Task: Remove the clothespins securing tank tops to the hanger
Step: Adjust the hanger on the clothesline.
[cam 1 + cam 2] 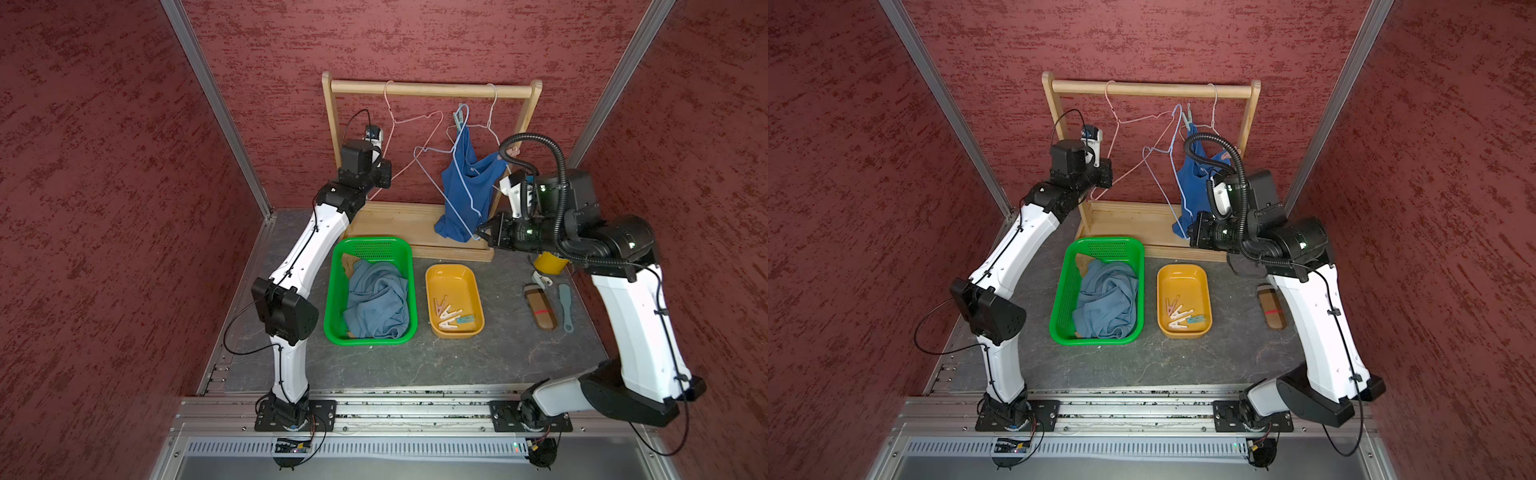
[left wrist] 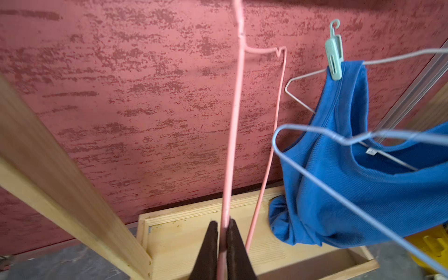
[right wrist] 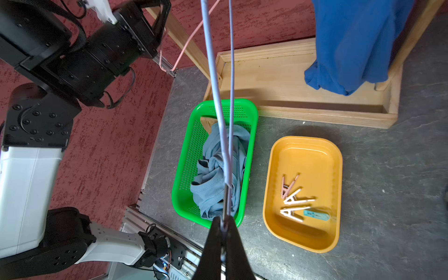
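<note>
- We see one pale teal clothespin point(image 2: 334, 60) clipping a strap of the royal blue tank top point(image 2: 351, 181) to a white wire hanger point(image 2: 305, 77). That hanger hangs on the wooden rack point(image 1: 432, 89), toward its right post.
- The other clothespins point(image 3: 294, 198), pink, white and one teal, lie in the yellow tray point(image 1: 453, 282) on the counter point(image 1: 457, 361), in front of the rack's base.
- The grey-blue tank top point(image 1: 376, 303) is bunched in the green basket point(image 1: 332, 291), also in front of the rack, over a tan tank top point(image 3: 206, 122).
- Our left pincer point(image 2: 221, 221) is clamped on the bare pink hanger point(image 2: 232, 121) near the rack's left post.
- Our right pincer point(image 3: 224, 219) pinches the bare lavender hanger point(image 3: 215, 92) before the rack's middle.
</note>
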You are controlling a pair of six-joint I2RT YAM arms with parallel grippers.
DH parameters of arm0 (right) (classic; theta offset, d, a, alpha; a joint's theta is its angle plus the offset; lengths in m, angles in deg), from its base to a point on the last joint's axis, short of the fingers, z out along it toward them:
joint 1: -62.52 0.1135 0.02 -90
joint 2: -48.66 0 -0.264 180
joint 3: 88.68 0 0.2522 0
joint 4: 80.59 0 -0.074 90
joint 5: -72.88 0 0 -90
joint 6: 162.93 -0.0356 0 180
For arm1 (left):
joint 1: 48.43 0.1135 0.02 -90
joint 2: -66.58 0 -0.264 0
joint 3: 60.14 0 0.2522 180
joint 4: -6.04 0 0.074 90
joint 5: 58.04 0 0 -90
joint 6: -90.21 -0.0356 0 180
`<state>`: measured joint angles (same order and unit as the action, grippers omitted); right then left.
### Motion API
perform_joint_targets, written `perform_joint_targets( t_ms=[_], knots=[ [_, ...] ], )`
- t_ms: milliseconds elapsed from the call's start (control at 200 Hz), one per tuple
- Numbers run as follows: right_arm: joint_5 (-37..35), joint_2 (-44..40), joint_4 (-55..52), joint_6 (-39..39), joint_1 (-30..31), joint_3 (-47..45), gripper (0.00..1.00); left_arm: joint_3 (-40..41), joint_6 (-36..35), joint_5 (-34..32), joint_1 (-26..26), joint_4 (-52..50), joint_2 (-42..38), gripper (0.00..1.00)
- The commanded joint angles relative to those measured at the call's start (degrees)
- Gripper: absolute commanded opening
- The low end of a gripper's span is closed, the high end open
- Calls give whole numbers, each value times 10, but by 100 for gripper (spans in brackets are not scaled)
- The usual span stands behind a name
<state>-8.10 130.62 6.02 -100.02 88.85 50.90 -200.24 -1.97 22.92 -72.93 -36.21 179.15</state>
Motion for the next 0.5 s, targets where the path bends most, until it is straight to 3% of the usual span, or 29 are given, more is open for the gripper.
perform_joint_targets(
  t_ms=[0,180,331,496],
  knots=[
    [-56,-2,4,-11,-2,16,0,20,-30,-113,-5,-41,-32,6],
    [-86,67,4,3,-2,98,0,61,-44,-177,-7,-58,-77,5],
    [-69,131,8,24,-3,146,0,72,-56,-207,-3,-81,-98,5],
    [-43,184,51,50,-5,175,0,81,-50,-213,-4,-111,-121,33]
  ],
)
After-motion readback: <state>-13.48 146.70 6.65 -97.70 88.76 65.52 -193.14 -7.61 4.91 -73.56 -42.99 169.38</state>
